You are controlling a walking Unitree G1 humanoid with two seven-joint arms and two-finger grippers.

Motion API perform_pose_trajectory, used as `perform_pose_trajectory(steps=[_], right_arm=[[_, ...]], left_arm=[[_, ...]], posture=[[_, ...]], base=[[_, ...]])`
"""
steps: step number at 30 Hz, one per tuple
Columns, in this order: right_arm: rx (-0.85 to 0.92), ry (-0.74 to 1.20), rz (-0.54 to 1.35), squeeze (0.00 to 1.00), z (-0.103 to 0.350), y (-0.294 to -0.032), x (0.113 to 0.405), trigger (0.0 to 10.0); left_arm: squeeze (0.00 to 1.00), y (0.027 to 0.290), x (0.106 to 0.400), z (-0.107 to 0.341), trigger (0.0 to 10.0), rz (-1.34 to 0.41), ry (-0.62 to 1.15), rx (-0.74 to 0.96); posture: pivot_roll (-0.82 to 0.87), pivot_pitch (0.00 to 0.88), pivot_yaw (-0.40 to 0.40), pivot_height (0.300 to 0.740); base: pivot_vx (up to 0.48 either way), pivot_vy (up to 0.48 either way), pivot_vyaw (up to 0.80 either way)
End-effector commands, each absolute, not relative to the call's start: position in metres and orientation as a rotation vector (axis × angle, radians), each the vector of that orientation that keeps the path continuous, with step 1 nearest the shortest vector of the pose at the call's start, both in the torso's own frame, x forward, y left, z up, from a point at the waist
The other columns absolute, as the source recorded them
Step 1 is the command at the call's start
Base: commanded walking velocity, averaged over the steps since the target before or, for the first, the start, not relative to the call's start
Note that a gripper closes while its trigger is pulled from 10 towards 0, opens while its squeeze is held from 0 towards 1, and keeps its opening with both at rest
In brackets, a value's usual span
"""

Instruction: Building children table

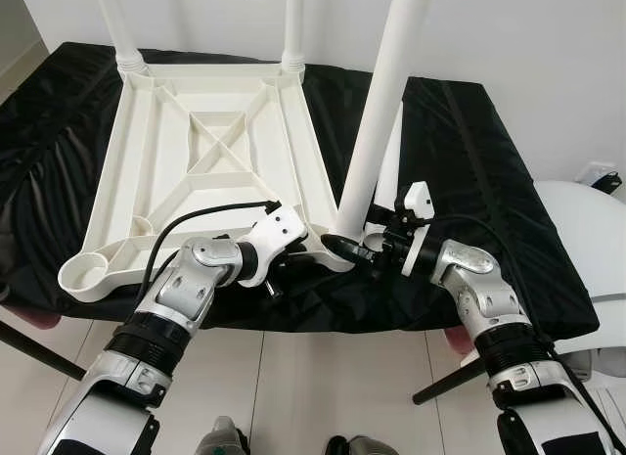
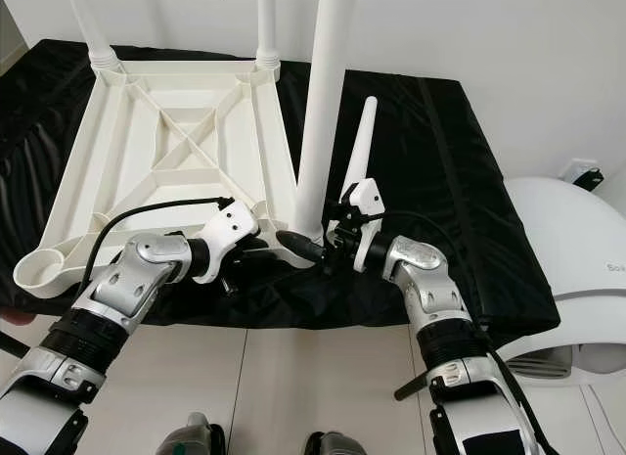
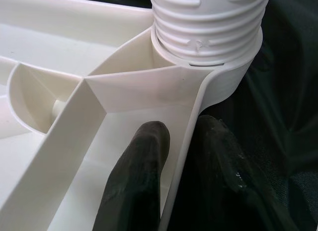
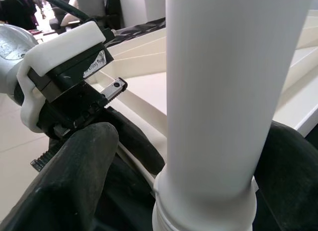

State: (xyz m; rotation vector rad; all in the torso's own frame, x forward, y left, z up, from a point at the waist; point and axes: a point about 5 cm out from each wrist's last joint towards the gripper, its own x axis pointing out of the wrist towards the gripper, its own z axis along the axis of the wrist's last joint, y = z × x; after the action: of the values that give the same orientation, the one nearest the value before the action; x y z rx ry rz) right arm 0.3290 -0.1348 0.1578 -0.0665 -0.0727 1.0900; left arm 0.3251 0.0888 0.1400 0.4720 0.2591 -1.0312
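A white plastic children's table (image 1: 210, 147) lies upside down on a black cloth. Two legs stand in its far corners (image 1: 125, 24). A third white leg (image 1: 381, 103) stands upright in the near right corner socket, its threaded base (image 3: 208, 17) partly out of the socket. My right gripper (image 1: 374, 248) is shut on this leg near its base, one finger (image 4: 74, 166) on each side. My left gripper (image 1: 298, 254) is shut on the table's rim (image 3: 189, 131) just beside that socket, one finger (image 3: 134, 181) inside the rim and one outside. The near left socket (image 1: 83, 272) holds nothing.
A loose white leg (image 2: 360, 142) lies on the black cloth (image 1: 489, 161) behind the right gripper. A white rounded appliance (image 1: 587, 240) stands to the right. A white wall is behind. The cloth's front edge hangs over pale floor tiles (image 1: 323, 386).
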Motion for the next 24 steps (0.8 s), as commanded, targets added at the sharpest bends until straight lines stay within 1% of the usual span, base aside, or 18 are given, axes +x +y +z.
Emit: perform_pose_trajectory(steps=[1,11,19,24], right_arm=[[-0.062,-0.056,1.112,0.00,0.156,-0.134,0.330,10.0],[-0.064,-0.069,1.102,0.00,0.157,-0.135,0.335,10.0],[-0.021,-0.095,1.032,0.00,0.159,-0.134,0.345,10.0],[-0.017,-0.098,1.042,0.00,0.158,-0.132,0.345,10.0]], left_arm=[[0.00,0.084,0.327,0.153,10.0,-1.041,0.192,0.512],[0.00,0.084,0.327,0.154,10.0,-1.040,0.191,0.511],[0.00,0.083,0.326,0.154,10.0,-1.044,0.189,0.513],[0.00,0.083,0.324,0.152,10.0,-1.048,0.193,0.516]], posture=[[0.07,0.065,-0.036,0.740],[0.07,0.057,-0.036,0.740],[0.08,0.050,-0.037,0.740],[0.08,0.046,-0.036,0.740]], base=[[0.000,0.000,0.00],[0.000,0.000,0.00],[0.000,0.000,0.00],[0.000,0.000,0.00]])
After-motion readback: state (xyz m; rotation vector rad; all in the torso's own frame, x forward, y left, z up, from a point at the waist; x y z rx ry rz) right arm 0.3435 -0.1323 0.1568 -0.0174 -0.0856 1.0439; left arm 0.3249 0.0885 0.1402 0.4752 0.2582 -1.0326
